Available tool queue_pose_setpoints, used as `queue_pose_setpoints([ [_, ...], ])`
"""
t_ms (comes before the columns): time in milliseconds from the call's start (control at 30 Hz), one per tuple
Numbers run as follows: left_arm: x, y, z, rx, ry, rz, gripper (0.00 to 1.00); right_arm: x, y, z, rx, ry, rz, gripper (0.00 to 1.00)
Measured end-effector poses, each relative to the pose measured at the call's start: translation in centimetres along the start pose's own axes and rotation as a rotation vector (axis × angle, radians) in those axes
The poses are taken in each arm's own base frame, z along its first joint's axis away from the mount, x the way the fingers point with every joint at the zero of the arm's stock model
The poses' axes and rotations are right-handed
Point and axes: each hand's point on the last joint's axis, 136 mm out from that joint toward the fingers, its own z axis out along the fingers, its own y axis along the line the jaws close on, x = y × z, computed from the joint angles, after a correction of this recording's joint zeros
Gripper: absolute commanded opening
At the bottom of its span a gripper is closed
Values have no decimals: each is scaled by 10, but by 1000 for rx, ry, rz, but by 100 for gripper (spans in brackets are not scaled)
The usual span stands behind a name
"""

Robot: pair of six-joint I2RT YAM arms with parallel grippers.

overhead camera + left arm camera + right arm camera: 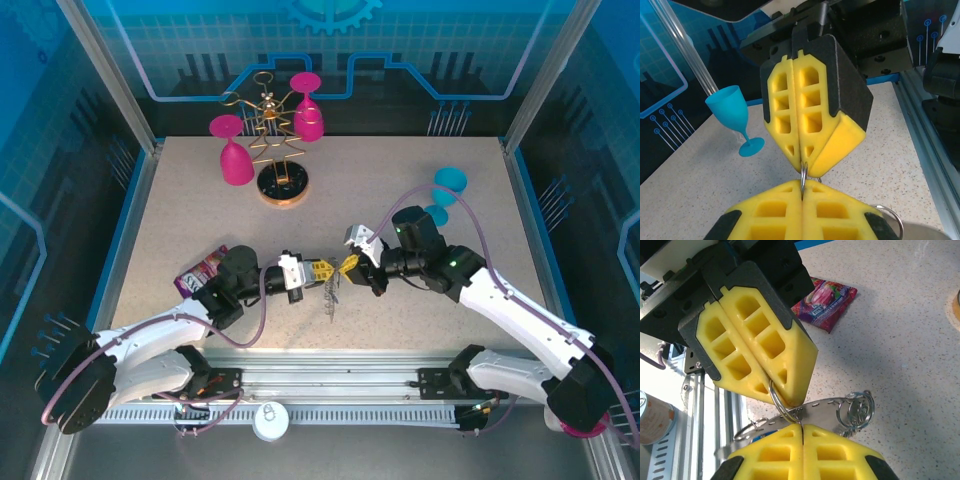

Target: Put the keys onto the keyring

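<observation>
Both grippers meet at the table's middle, tip to tip. My left gripper (325, 270) (802, 187) is shut on a small silver split ring (803, 175). My right gripper (350, 265) (803, 426) is shut on the same split ring (776, 397) from the other side. The keyring (825, 410) (333, 297), a thin grey metal band with small slots, passes through that ring and hangs below the grippers. A second small ring (855, 410) with silver metal in it dangles off the band. A bit of blue key head (747, 437) peeks out beside my right fingers.
A purple snack packet (200, 270) lies left of the left wrist. The gold wire rack (280, 150) with pink glasses stands at the back. Teal glasses (445, 190) sit at the right. A can with a white lid stands by the front rail.
</observation>
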Motion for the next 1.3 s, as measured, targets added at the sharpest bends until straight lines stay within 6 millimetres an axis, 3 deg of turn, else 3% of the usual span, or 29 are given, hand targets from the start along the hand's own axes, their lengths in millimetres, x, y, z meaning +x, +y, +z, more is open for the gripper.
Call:
queue_pose_setpoints([
  [33, 0, 0, 0, 0, -3, -2, 0, 0, 0, 1, -8, -1, 9, 0],
  [167, -3, 0, -1, 2, -17, -13, 0, -2, -1, 2, -14, -11, 30, 28],
  [400, -12, -2, -1, 22, -57, 4, 0, 10, -4, -7, 37, -82, 0, 37],
  [567, -13, -4, 0, 35, -63, 5, 0, 6, 2, -23, 70, -163, -126, 37],
  [733, -10, -6, 1, 46, -57, -16, 0, -5, 7, -24, 50, -214, -209, 34],
  [1033, -11, -7, 1, 52, -59, -20, 0, -4, 13, -9, -20, -207, -254, 28],
  [1300, -11, -7, 1, 53, -59, -26, 0, -7, 15, -1, -37, -209, -290, 14],
])
